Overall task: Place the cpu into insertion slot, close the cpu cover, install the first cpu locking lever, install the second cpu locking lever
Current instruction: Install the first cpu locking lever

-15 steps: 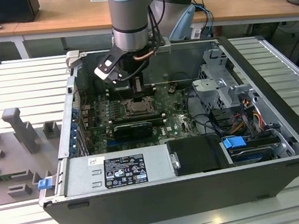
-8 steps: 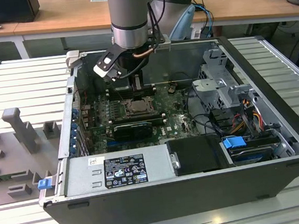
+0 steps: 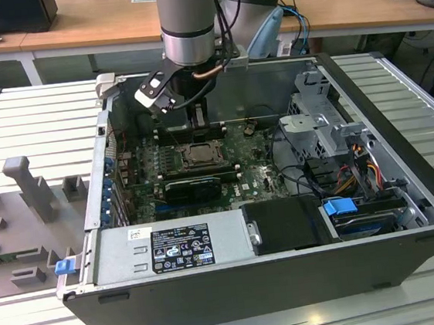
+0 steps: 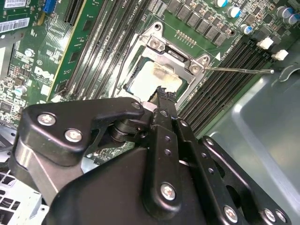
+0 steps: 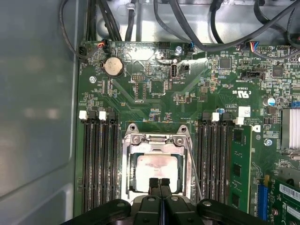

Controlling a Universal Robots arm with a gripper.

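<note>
seemingly at first lever step: silvery square cpu cover point(image 5: 154, 139) down over dull silver cpu point(image 5: 152, 166), black gripper point(image 5: 159, 183) closed empty above, thin steel lever point(image 5: 193, 164) calling for careful downward push.

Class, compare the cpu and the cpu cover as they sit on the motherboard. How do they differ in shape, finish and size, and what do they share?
The cpu is a solid plate, while the cpu cover is an open frame with a square window. The cpu's top is dull and smudged; the cpu cover is brighter bare metal. The cpu cover spans wider than the cpu, which shows through its window. Both are square, silvery and lie flat on the motherboard.
</note>
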